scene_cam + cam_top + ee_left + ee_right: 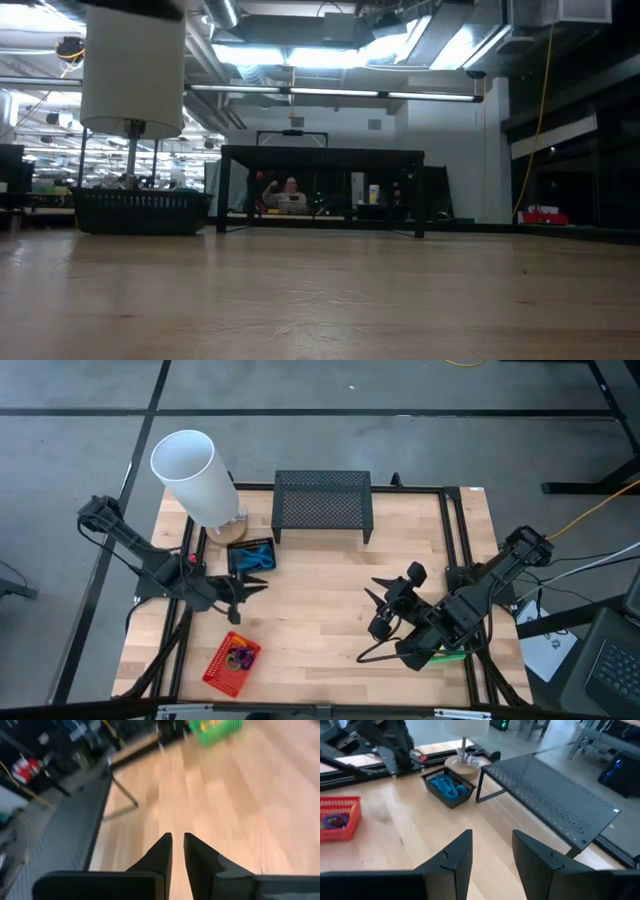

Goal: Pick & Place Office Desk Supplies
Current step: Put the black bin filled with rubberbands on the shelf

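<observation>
The tabletop (pixel 320 600) carries the sorting layout, with most of its middle left bare, apparently so both arms can cross it. At the far edge stand a tall white cylinder (pixel 190 475) and a wide mesh stand (pixel 322 505), neither part of the sorting, out of the arms' working space.

The left gripper (pixel 245 592) hangs above the wood just in front of the black basket (pixel 252 556), between it and the red basket (pixel 232 661). Its jaws are nearly together with only a thin slit between them, and nothing is held, which to my eye suits an arm passing between two bins. The right gripper (pixel 385 600) waits over the right half of the tabletop, jaws apart and empty, pointed toward the baskets.

The black basket sits beside the cylinder's base and holds blue-handled scissors (pixel 446 786), the handles bunched together inside the mesh. The red basket lies near the front-left corner, turned at an angle, with purple and orange loops (pixel 238 655) in it. A green basket (pixel 216 731) shows at the right side near the right arm, with yellow-and-green items inside, too blurred to name surely. Everything visible already lies in a bin; I see no loose item on the wood.
</observation>
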`<state>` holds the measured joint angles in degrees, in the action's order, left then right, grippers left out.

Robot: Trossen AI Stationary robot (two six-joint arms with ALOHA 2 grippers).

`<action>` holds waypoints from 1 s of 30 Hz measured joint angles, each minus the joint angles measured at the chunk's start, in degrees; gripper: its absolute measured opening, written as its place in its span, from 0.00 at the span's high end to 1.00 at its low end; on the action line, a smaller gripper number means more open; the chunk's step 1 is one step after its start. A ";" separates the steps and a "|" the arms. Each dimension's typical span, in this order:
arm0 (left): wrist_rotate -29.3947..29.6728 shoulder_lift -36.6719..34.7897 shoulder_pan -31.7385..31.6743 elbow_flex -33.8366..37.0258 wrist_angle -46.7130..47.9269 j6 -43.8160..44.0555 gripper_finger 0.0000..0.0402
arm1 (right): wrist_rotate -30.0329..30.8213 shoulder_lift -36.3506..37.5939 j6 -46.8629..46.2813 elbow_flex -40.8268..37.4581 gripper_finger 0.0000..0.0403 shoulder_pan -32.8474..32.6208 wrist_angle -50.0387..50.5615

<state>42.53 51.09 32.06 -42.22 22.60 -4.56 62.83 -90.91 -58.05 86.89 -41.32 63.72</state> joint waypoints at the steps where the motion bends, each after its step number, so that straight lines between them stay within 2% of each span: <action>1: -0.20 -0.02 0.17 -0.88 4.04 1.96 0.87 | -0.70 0.02 -0.02 0.00 0.66 0.00 -0.11; 8: -5.02 0.02 2.63 -3.60 32.91 17.22 0.72 | -2.45 -0.01 -0.02 0.00 0.66 0.00 -0.09; 14: -8.03 2.67 5.91 -3.56 48.17 19.92 0.61 | -2.45 -0.01 -0.06 0.00 0.66 0.00 -0.09; 23: -9.50 9.53 6.23 -3.56 49.60 11.92 0.52 | -2.51 -0.01 -2.82 0.00 0.66 0.00 -1.32; 30: -13.14 15.19 2.36 -3.27 49.80 6.33 0.51 | -5.42 -0.01 -4.56 0.00 0.66 -0.02 -2.15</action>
<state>29.39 66.28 34.42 -45.49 72.40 1.77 57.41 -90.91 -62.61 86.89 -41.34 61.57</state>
